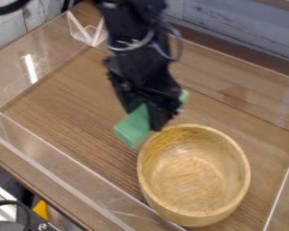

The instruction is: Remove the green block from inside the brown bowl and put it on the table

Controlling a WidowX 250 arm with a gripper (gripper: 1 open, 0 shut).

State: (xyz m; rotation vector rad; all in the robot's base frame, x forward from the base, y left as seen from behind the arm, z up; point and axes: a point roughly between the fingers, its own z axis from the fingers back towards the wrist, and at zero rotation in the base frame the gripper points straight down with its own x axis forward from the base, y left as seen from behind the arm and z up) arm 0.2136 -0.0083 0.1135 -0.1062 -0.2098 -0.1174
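The green block [134, 127] hangs tilted in my gripper [147, 115], whose black fingers are shut across its middle. It is outside and just left of the brown bowl [195, 173], close above the table [75, 99]. The bowl sits at the front right, and its inside shows only bare wood grain. My dark arm comes down from the top of the view and hides the block's middle part.
Clear acrylic walls [39, 158] border the tabletop on the left and front. A small clear acrylic stand [89, 31] sits at the back left. A pale plank wall lies behind the table.
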